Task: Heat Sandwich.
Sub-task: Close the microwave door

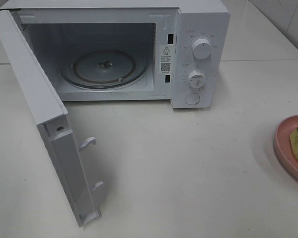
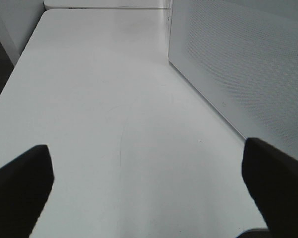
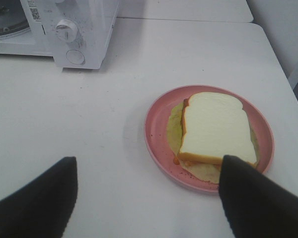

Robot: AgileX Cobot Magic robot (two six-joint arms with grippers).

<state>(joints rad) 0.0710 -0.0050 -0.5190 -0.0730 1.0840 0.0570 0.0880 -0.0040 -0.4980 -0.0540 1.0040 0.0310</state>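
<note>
Sandwich [image 3: 216, 126] on pink plate [image 3: 156, 124]; microwave [image 1: 198, 49] open

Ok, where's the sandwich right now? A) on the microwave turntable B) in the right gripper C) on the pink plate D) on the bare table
C: the sandwich lies on the pink plate, right of the microwave, whose door hangs open over an empty turntable; the right gripper is open above the plate, holding nothing.
</note>
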